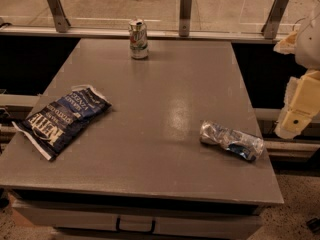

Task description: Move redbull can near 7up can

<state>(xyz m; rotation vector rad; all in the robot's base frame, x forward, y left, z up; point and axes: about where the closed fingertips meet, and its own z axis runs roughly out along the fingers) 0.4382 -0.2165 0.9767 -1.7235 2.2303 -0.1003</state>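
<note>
The gripper (298, 106) hangs off the table's right side, above the floor and partly cut off by the picture's edge; it is open. The redbull can (231, 140) lies on its side near the right front corner of the grey table (165, 104), close to the edge. The 7up can (138, 39) stands upright at the far edge, well apart, with bare tabletop between them. A dark blue chip bag (62, 119) overhangs the left edge. A railing (185, 11) runs behind.
</note>
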